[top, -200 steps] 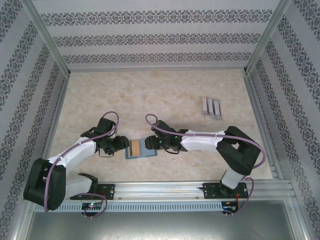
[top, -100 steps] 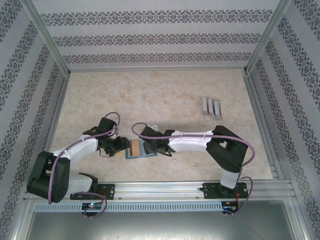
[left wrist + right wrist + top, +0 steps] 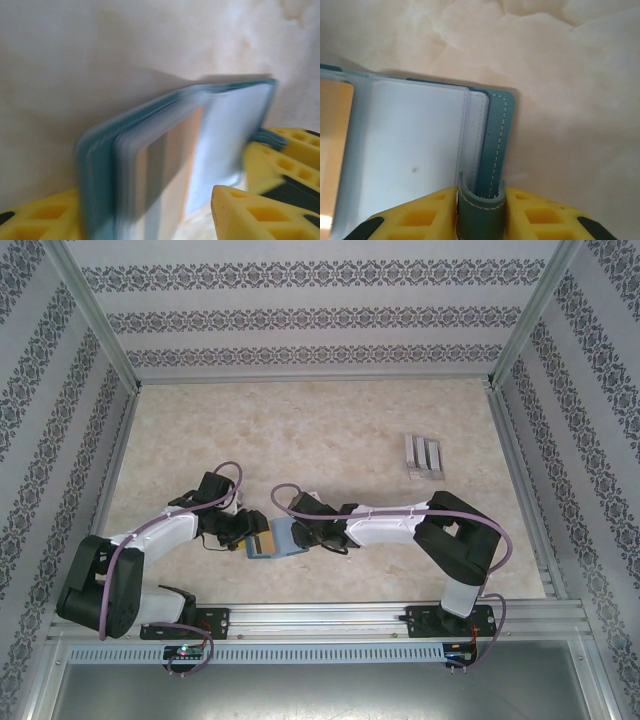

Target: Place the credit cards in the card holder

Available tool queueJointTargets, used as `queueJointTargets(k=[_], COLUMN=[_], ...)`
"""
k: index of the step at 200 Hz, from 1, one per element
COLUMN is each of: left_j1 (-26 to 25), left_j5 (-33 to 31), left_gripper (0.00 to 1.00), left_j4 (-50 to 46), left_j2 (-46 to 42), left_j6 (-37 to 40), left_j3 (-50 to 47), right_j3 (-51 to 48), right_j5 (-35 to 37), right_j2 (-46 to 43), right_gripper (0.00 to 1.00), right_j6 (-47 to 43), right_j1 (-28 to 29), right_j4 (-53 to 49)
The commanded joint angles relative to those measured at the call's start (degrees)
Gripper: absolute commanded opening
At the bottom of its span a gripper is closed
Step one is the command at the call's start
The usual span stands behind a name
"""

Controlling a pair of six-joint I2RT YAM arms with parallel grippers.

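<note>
Wallet (image 3: 277, 539) between both grippers, strap (image 3: 480, 212) clamped in right fingers (image 3: 535, 215), left fingers (image 3: 250, 210) apart.

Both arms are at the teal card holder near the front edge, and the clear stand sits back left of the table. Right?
Not quite: the clear stand sits back right, not back left, as the top external view shows. Both arms do meet at the teal card holder near the front edge.

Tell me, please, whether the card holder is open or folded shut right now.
Open. The card holder lies spread, its pale inner leaves exposed, a card in one pocket. The right gripper pinches its strap.
</note>
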Motion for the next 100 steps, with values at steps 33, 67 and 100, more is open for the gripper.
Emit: queueJointTargets(k=[33, 67, 100], left_j1=[-0.7, -1.7, -3.1], left_j5=[4.8, 2.8, -0.9], left_gripper=[0.58, 0.53, 0.46], left_j4=[3.5, 4.2, 3.1], left_j2=[-6.1, -4.2, -2.4], left_j6=[-4.3, -3.5, -1.7], left_j3=[2.7, 2.3, 2.5], right_j3=[-3.7, -6.7, -9.5], right_j5=[-8.0, -4.5, -1.5], right_j2=[0.6, -1.2, -3.5], right_gripper=[0.27, 0.33, 0.37], right_j6=[4.7, 6.8, 7.7], right_j1=[-1.0, -2.0, -3.0], right_j4=[12.0, 14.3, 14.3])
